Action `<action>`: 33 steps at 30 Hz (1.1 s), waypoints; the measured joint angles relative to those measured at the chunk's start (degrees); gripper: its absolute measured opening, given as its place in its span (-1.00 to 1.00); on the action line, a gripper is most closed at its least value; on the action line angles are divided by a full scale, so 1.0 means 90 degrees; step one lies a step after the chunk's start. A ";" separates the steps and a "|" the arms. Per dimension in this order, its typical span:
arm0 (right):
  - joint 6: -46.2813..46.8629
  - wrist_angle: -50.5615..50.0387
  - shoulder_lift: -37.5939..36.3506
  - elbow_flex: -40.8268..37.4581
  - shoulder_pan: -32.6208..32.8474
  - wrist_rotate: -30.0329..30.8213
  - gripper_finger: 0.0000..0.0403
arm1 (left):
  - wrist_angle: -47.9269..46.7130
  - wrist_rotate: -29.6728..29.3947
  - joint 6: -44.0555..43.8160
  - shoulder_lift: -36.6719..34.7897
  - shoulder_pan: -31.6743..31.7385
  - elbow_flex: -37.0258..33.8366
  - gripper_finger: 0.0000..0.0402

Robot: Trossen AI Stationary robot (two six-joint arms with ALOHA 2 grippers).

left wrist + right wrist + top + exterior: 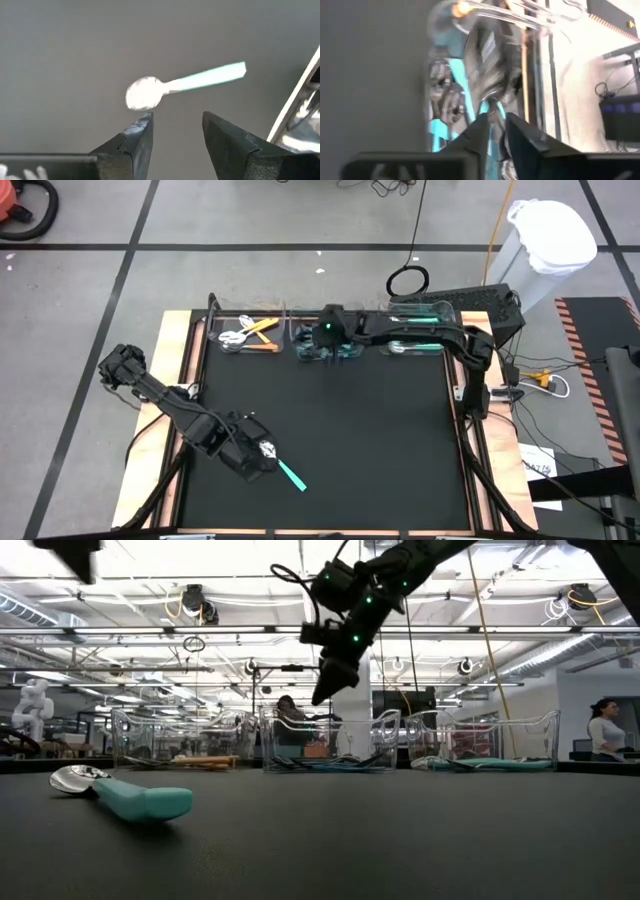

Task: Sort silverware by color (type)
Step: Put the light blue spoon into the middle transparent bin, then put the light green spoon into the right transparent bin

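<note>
A spoon with a shiny silver bowl (143,93) and a teal handle (210,76) lies flat on the black mat near the table's front; it also shows in the high view (292,476) and the low view (125,794). My left gripper (175,125) is open just short of the bowl, touching nothing; in the high view it is at the near left (264,454). My right gripper (496,125) hangs pointing down above the middle clear bin (325,348) at the far edge, its fingers close together with nothing showing between them (322,692).
Three clear bins stand in a row along the far edge: the left bin (245,335) holds orange-handled pieces, and the middle bin (330,762) and right bin (415,342) hold teal-handled ones. The black mat between the bins and the spoon is bare. People show in the room behind.
</note>
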 joint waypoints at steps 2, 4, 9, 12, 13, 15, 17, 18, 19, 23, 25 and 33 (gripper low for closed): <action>0.0038 0.0041 -0.0011 0.0000 -0.0153 -0.0036 -0.56 | 0.0334 -0.0521 0.0540 0.0000 -0.0075 0.0000 -0.15; 0.0047 0.0045 -0.0024 0.0004 -0.0260 -0.0030 -0.40 | 0.0629 -0.0910 0.1321 0.0000 -0.0142 0.0000 -0.15; 0.1066 -0.0069 -0.0139 0.0002 -0.0292 0.0593 -0.05 | 0.1122 -0.1049 0.3171 0.0074 -0.0109 -0.0109 -0.15; 0.2146 -0.0473 -0.0472 0.0002 -0.0237 0.0786 0.03 | 0.1629 -0.0775 0.3968 0.0090 -0.0068 -0.0531 -0.15; 0.2522 -0.0679 -0.0619 0.0002 -0.0237 0.0694 0.04 | 0.1864 -0.0522 0.4134 0.0094 -0.0045 -0.0745 -0.15; 0.3033 -0.0997 -0.0946 0.0002 -0.0237 0.0395 0.04 | 0.2361 0.0029 0.4332 0.0097 0.0021 -0.1207 -0.15; 0.3286 -0.1206 -0.1313 0.0002 -0.0237 0.0144 0.02 | 0.3010 0.0397 0.4366 0.0097 0.0065 -0.1717 -0.15; 0.3361 -0.1284 -0.1509 0.0002 -0.0237 0.0060 0.01 | 0.3303 0.0402 0.4365 0.0100 0.0081 -0.1968 -0.15; 0.3405 -0.1347 -0.1701 0.0003 -0.0237 -0.0059 0.00 | 0.3640 0.0399 0.4369 0.0100 0.0100 -0.2211 -0.15; 0.3579 -0.1706 -0.2342 0.0007 -0.0229 -0.0227 -0.04 | 0.4625 0.0285 0.4815 0.0107 0.0179 -0.2833 -0.15; 0.3710 -0.1961 -0.2583 0.0007 -0.0207 -0.0232 -0.05 | 0.5049 0.0389 0.5407 0.0124 0.0203 -0.3060 -0.15; 0.4180 -0.2879 -0.3108 0.0007 -0.0109 -0.0221 -0.07 | 0.5626 0.0442 0.5951 0.0501 0.0459 -0.3685 -0.15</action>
